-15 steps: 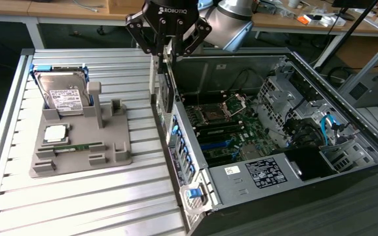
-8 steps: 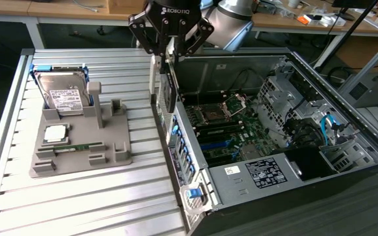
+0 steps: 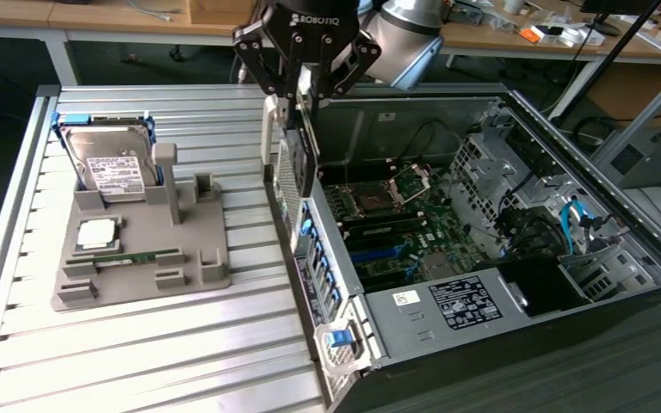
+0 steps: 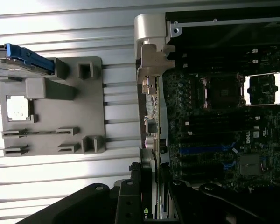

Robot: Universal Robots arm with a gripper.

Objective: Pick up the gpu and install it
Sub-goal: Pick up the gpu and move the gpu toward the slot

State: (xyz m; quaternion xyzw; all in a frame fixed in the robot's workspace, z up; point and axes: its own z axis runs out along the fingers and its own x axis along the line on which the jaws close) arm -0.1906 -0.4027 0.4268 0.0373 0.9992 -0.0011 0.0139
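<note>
Your gripper point(image 3: 299, 95) hangs over the wall of the open computer case point(image 3: 311, 249), the gpu point(image 3: 297, 151) pinched between the jaws and reaching down below them. Beyond the jaws toward the exterior view's right, the motherboard point(image 3: 394, 228) lies in the case. Toward the exterior view's left, well apart from the jaws, the holder tray point(image 3: 199, 275) rests on the slatted table point(image 3: 135, 361), carrying the hard drive point(image 3: 113, 168) and memory stick point(image 3: 135, 256).

Slatted aluminium surface point(image 3: 135, 344): grey parts fixture point(image 3: 210, 232) on exterior view's left, open PC case point(image 3: 313, 249) just beside it on the right.
</note>
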